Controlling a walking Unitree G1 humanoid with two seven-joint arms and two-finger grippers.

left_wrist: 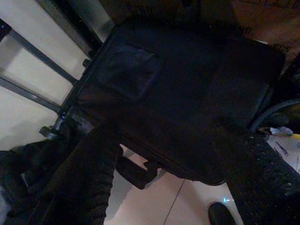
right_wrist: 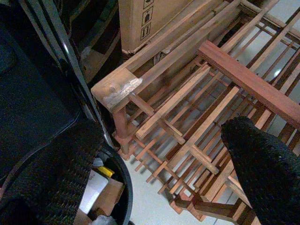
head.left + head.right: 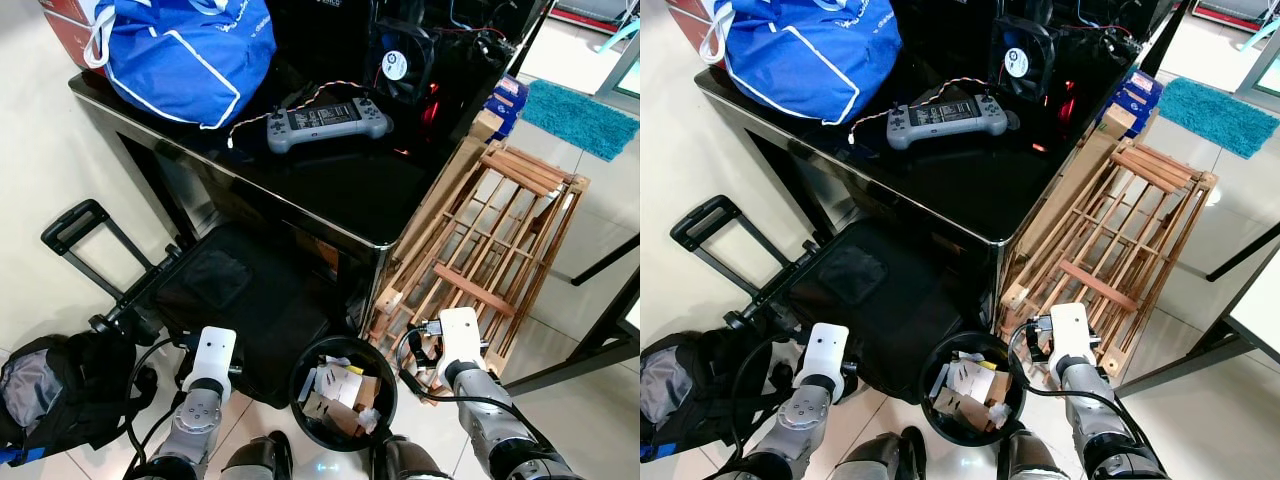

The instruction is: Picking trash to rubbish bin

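Observation:
A round black rubbish bin [image 3: 302,372] stands on the tiled floor right in front of me, holding cardboard scraps and crumpled paper [image 3: 340,392]. My left arm [image 3: 210,358] hangs to the bin's left, over a black suitcase. In the left wrist view the left gripper [image 1: 180,138] is open with nothing between its fingers. My right arm [image 3: 460,345] is just right of the bin, beside a wooden rack. The right gripper [image 2: 161,129] is open and empty, with the bin's rim [image 2: 123,178] to its left.
A glossy black table [image 3: 330,190] ahead carries a blue bag [image 3: 185,55], a grey controller [image 3: 328,122] and a fan [image 3: 397,62]. The wooden rack [image 3: 490,240] leans on its right side. The suitcase [image 3: 240,300] lies under it, a backpack [image 3: 50,395] to the left.

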